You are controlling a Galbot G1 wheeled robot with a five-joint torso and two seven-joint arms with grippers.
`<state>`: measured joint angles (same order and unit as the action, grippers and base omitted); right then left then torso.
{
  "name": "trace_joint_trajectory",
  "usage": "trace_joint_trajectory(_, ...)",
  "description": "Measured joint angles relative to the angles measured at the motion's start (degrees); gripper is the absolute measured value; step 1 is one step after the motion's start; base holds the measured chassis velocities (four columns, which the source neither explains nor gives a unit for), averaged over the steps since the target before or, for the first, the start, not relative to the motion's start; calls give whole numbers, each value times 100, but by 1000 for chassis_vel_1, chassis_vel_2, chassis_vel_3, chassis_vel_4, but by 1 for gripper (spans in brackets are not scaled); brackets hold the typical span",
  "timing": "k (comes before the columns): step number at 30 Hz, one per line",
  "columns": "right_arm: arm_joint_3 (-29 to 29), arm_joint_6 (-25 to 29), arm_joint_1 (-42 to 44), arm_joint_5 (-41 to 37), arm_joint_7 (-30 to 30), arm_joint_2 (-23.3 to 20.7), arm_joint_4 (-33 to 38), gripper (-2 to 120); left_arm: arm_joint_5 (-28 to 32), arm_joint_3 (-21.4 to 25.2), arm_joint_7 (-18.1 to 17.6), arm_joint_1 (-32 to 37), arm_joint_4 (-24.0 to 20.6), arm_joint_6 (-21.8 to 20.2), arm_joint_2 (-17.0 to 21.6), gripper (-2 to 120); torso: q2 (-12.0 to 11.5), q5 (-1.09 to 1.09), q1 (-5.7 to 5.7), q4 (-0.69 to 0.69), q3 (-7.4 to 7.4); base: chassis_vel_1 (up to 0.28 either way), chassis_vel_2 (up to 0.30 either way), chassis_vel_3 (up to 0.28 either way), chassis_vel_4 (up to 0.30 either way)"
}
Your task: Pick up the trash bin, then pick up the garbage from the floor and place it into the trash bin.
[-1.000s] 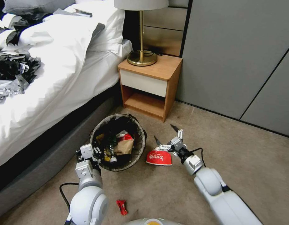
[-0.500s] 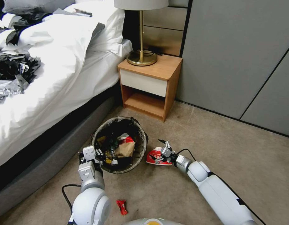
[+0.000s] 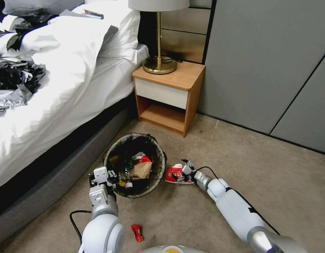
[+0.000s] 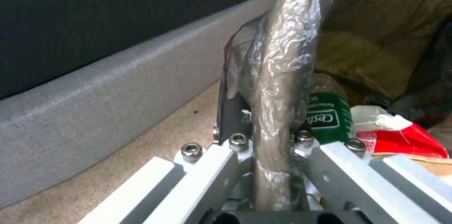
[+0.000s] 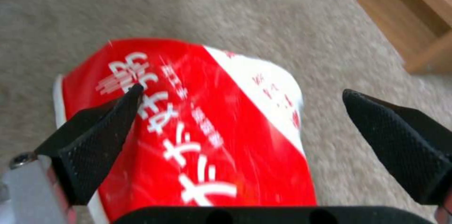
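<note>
The left pincer (image 3: 105, 174) stays clenched on the liner-wrapped rim of the trash bin (image 3: 158, 172) at its 8 o'clock edge, steadying it on the floor, while the right pincer (image 3: 183, 170), spread wide, straddles the red-and-white packet (image 3: 172, 173) at the bin's 3 o'clock, ready to grip.

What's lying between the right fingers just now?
In the right wrist view, the open right gripper straddles the red-and-white packet on the carpet; its fingers have not closed on it.
</note>
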<state>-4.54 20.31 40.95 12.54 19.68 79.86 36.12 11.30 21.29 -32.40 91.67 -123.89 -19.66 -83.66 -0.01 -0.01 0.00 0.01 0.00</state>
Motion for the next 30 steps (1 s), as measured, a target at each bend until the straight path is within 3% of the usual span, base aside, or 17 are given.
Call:
trace_joint_trajectory(6, -67, -10, -28, -166, -80, 40, -271, 100, -4, 1, 3, 17, -17, 13, -2, 0, 0, 0, 0, -1, 0, 0, 0, 0, 0)
trace_joint_trajectory(8, -69, 8, -11, -240, -79, 42, -281, 95, -5, 1, 3, 19, -19, 15, -2, 0, 0, 0, 0, -1, 0, 0, 0, 0, 0)
trace_joint_trajectory(12, -63, 27, 69, -510, -89, 71, -249, 74, -5, -1, 3, 7, -23, 18, -2, 0, 0, 0, 0, -2, 0, 0, 0, 0, 0)
trace_joint_trajectory(19, -79, 44, 125, -683, -121, 143, -272, 54, -5, -1, 3, 25, -39, 27, -9, 0, 0, -2, 0, -3, -1, 0, 0, 0, 0)
trace_joint_trajectory(22, -115, 88, 155, -801, -112, 200, -320, 37, -5, 5, 3, 30, -46, 38, -8, 0, 1, -3, 0, -3, -1, 0, 0, 0, 0)
trace_joint_trajectory(30, -164, 183, 260, -932, -19, 198, -315, 13, -6, -5, 4, 4, -17, 64, -20, 0, 2, 0, 0, 0, -1, 0, 0, 0, 0)
